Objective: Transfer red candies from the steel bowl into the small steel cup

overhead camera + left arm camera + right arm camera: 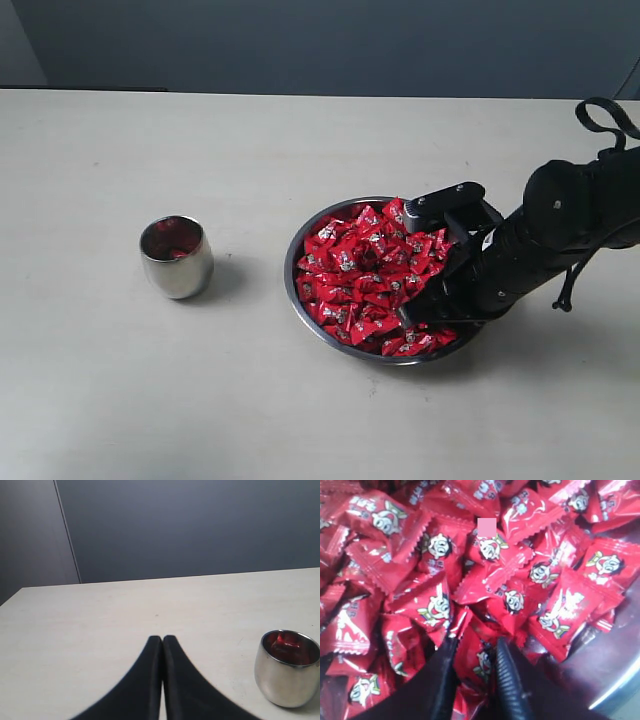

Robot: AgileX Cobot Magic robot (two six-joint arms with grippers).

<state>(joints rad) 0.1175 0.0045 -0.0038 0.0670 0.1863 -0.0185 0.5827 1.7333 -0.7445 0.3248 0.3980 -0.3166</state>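
The right gripper (474,647) is down in the steel bowl (296,285), its fingers closing on one of the red candies (479,657). The left gripper (162,641) is pressed closed, empty, near the small steel cup (286,675).

Red candies (362,275): small pillow packs in shiny crinkled red wrappers with serrated ends and a white cartoon-face mark, heaped loosely at all angles; the right claw (475,645) is sunk into the heap's near-right part, one candy (479,661) standing between its fingers. Steel bowl (293,250): wide, shallow, polished, upright on the desk (150,400), directly beneath that claw. Small steel cup (177,258): rounded, mirror-sided, upright, well apart from that claw beyond the bowl, with red visible inside; it stands near the left claw (162,640).
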